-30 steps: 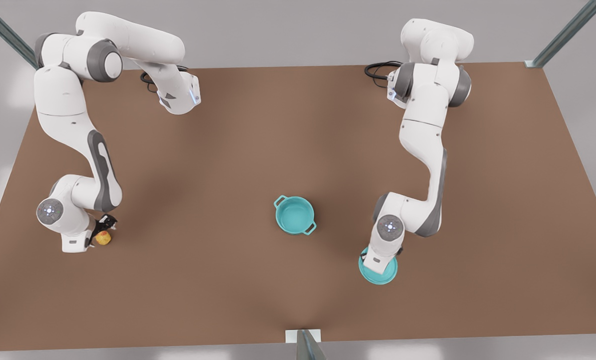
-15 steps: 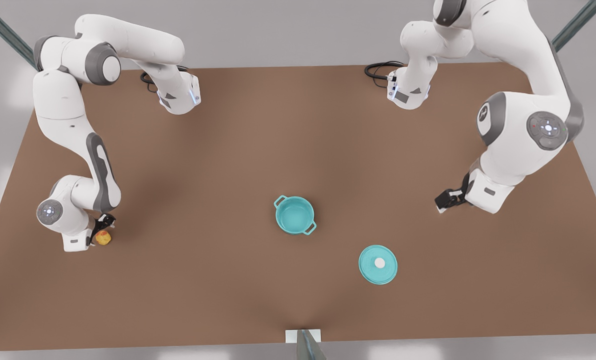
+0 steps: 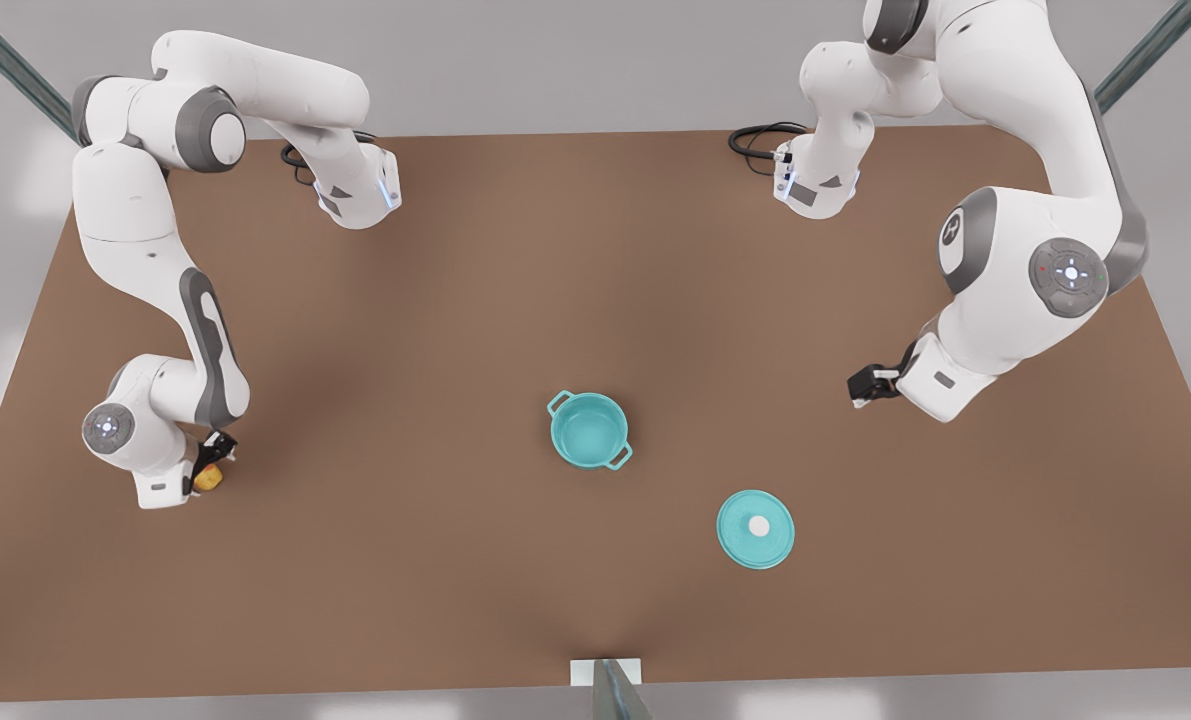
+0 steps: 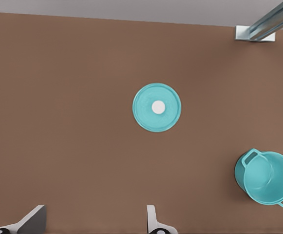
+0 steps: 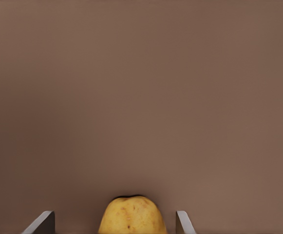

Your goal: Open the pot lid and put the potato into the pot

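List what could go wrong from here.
1. The right gripper straddles the potato with its fingers apart from it; closing off-centre could squirt the round potato sideways.
2. The pot is small and stands far across the table from the potato; a slightly off release could hit the rim.
3. The lid lies near the pot, and the left gripper waits open above the table; a wide carry could clip either.
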Tool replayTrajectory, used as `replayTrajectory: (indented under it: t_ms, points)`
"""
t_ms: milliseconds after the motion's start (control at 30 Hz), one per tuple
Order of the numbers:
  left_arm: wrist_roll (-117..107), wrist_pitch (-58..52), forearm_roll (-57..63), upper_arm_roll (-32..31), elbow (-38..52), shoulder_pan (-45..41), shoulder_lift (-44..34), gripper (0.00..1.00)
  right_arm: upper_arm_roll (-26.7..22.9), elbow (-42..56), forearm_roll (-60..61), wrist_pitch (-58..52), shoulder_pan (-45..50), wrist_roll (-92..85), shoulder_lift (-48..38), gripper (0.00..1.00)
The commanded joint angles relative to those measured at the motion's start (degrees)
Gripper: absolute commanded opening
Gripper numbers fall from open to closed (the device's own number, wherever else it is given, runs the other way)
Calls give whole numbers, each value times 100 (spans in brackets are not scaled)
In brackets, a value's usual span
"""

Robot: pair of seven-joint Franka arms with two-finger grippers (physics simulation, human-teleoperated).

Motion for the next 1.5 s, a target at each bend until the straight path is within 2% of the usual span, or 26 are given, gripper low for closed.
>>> replayTrajectory:
  t_ms: [0,567,633,733,900,1133,1233,1467]
  points:
    - [562,-41,0,1,3,1,-6,100,0,21,6,-9,-1,-152,1,94]
    - [553,-23,9,-8,12,-43,-6,100,-26,127,-38,-18,-177,-248,151,94]
    - [544,-50,0,-8,12,-43,-6,100,-26,118,-38,-18,-168,-248,151,90]
    - [553,-50,0,-8,12,-43,-6,100,-18,118,-29,-36,-150,-257,151,72]
    - [544,-58,0,-8,12,-43,-14,100,-9,118,-21,-88,-124,-240,142,60]
    - [544,-67,0,-17,12,-52,-14,100,35,118,-12,-405,-97,-257,-25,52]
    - [544,-76,0,-17,12,-52,-14,100,35,118,32,-607,104,-266,-218,52]
    - [553,-67,9,-8,12,-61,-14,100,44,127,770,-1626,1212,24,-807,52]
